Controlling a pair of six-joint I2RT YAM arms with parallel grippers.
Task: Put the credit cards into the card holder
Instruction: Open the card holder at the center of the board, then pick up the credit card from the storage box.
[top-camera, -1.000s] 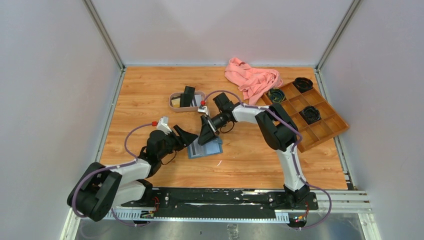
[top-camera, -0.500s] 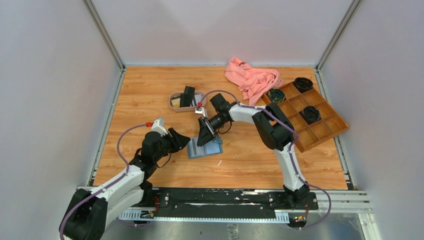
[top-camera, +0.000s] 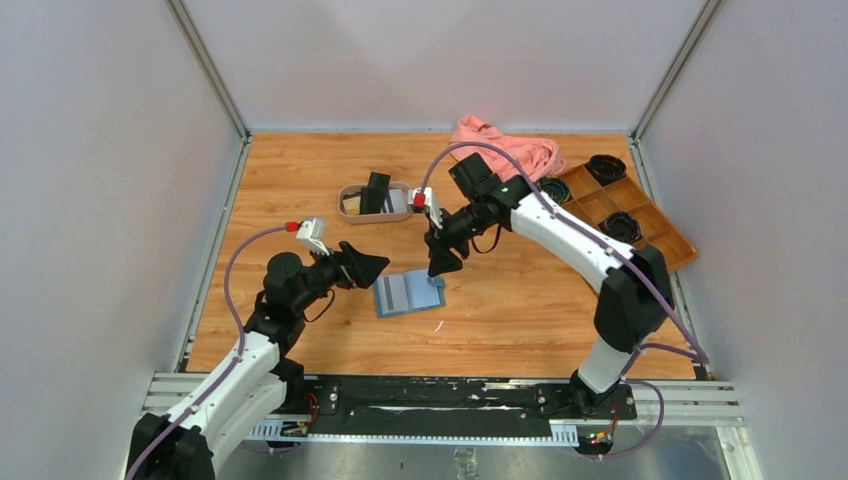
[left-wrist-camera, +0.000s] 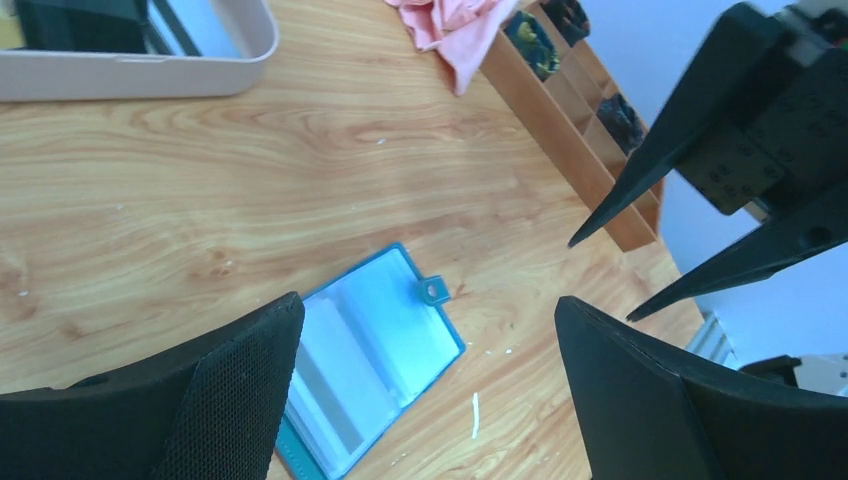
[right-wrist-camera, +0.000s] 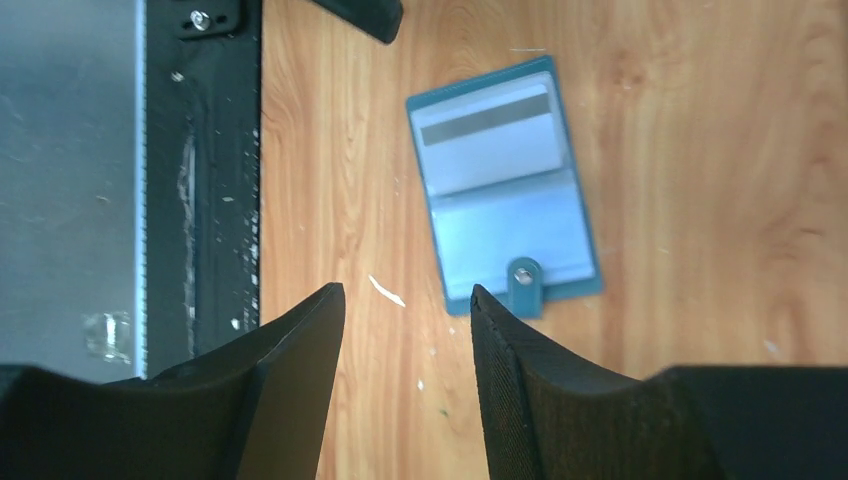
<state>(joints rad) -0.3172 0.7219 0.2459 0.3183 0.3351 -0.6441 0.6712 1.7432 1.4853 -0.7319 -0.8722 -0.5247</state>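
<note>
Lying unfolded between both pincers: card holder (top-camera: 408, 293) | left gripper (top-camera: 376, 265) parted, empty; right gripper (top-camera: 438, 266) parted, empty

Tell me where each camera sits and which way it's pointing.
Top external: high behind the arm bases, looking down on the table; both arms show, left claw and right claw.
Left wrist: on the left arm, tilted down across the table; its own open fingers frame the bottom.
Right wrist: facing nearly straight down; its own fingers fill the bottom.
Shared: all three show the open card holder.
</note>
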